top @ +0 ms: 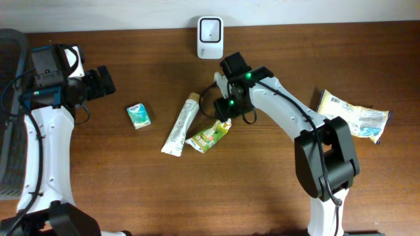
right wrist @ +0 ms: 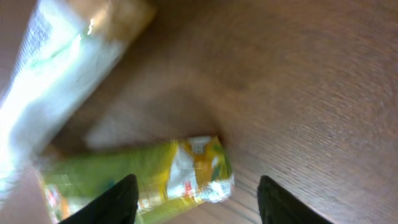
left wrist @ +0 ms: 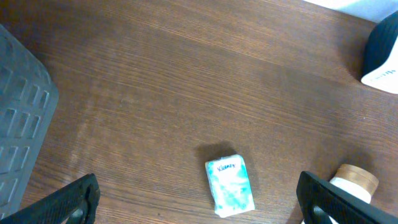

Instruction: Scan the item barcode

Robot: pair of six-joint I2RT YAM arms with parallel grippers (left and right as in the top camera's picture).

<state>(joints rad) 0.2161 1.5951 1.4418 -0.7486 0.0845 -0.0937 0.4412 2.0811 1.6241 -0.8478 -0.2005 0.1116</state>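
Though crumpled, glossy green-yellow pouch (top: 209, 136).

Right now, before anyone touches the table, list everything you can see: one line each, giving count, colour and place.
table: one, dark brown wood, under everything
scanner: one, white, far edge, centre
tissue pack: one, teal and white, left of centre
tube: one, white with tan cap, centre, lying flat
pouch: one, green and yellow, right of the tube
packet: one, white, blue and yellow, far right
basket: one, grey, left edge
left gripper: one, black, open, far-left of the tissue pack
right gripper: one, black, open, over the pouch's end
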